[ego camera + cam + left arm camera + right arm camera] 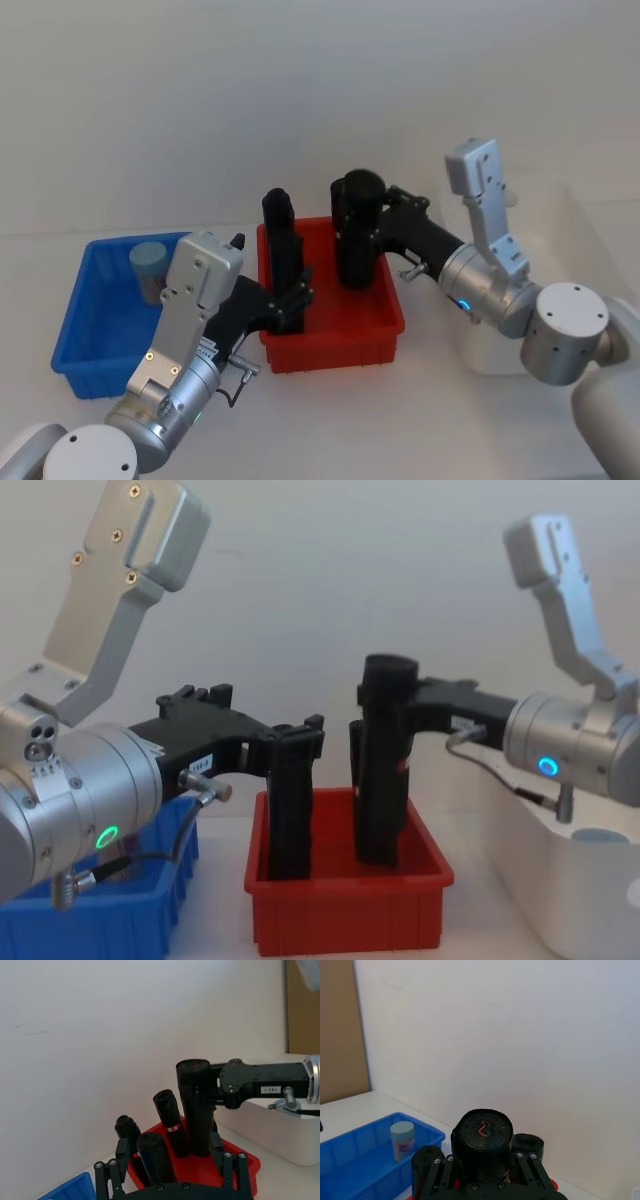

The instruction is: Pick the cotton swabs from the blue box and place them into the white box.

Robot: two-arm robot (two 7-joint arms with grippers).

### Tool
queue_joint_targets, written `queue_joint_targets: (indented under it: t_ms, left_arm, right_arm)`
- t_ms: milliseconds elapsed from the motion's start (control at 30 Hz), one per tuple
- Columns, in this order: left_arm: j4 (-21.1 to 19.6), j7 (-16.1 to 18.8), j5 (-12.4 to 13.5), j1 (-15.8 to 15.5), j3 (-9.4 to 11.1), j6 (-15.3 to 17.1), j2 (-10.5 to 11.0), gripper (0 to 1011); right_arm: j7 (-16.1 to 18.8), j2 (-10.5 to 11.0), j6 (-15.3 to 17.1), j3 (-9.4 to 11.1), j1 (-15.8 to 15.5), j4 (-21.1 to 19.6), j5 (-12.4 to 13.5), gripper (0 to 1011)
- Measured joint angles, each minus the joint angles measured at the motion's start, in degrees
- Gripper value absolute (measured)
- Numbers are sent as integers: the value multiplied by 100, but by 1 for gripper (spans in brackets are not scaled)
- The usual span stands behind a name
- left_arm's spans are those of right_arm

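One cotton swab jar (150, 268) with a pale blue lid stands in the blue box (85, 330), also seen as jar (402, 1139) in the blue box (355, 1160). The white box (560, 910) sits at the right, white box (487, 358) under my right arm. Both grippers are over the red bin (330, 335), away from the jar. My left gripper (295, 300) (170, 1147) is open, its fingers straddling short black rolls (155, 1155). My right gripper (360, 230) (481, 1160) is shut on a tall black roll (383, 770) being lifted from the bin.
The red bin (345, 910) stands between the blue and white boxes and holds several upright black rolls. A pale blue rounded top (600, 836) shows inside the white box; what it is cannot be told. A wall runs close behind the table.
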Motion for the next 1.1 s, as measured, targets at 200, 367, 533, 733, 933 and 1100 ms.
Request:
queue_joint_targets:
  t_ms: [200,367,533,733,933,1100]
  left_arm:
    - [0,0,0,0,0,0,0,1004]
    - [0,0,0,0,0,0,0,1004]
    - [0,0,0,0,0,0,0,1004]
    - [0,0,0,0,0,0,0,1004]
    - [0,0,0,0,0,0,0,1004]
    - [0,0,0,0,0,0,0,1004]
  right_arm:
    - [-323,184,211,76,-381,-912,59,486]
    - [-626,360,390,160,-689,-1625,91,486]
    - [-936,546,558,266,-959,-2210,100,486]
    - [-1193,717,706,374,-1180,-2642,113,486]
    - [-1393,875,864,478,-1376,-2972,122,486]
    - [-1490,952,959,526,-1482,-3110,122,486]
